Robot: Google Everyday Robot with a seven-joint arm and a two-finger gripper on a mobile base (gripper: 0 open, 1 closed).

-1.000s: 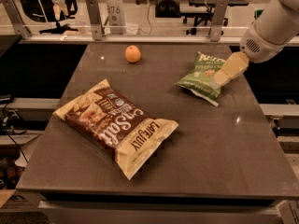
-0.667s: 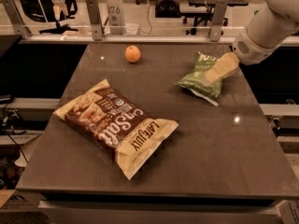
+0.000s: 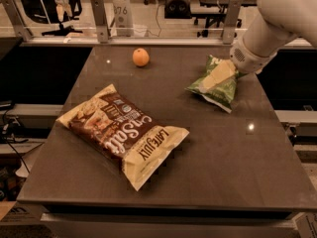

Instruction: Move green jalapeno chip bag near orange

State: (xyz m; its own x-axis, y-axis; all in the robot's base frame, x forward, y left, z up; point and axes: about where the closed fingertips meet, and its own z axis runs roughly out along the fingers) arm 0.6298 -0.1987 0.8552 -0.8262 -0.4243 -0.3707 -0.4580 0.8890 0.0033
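Note:
The green jalapeno chip bag (image 3: 220, 89) lies on the dark table (image 3: 223, 157) at the back right. The orange (image 3: 140, 57) sits at the back of the table, well left of the bag. My gripper (image 3: 217, 77) reaches in from the upper right on a white arm (image 3: 277, 19) and lies over the middle of the green bag, covering part of its top face.
A large brown-and-cream Late July bag (image 3: 124, 133) lies diagonally at the table's front left. A metal rail with posts (image 3: 99, 19) runs behind the table's far edge. The table's right edge is close to the green bag.
My gripper has moved left, further over the green bag. The bag, the orange and the brown bag have not shifted.

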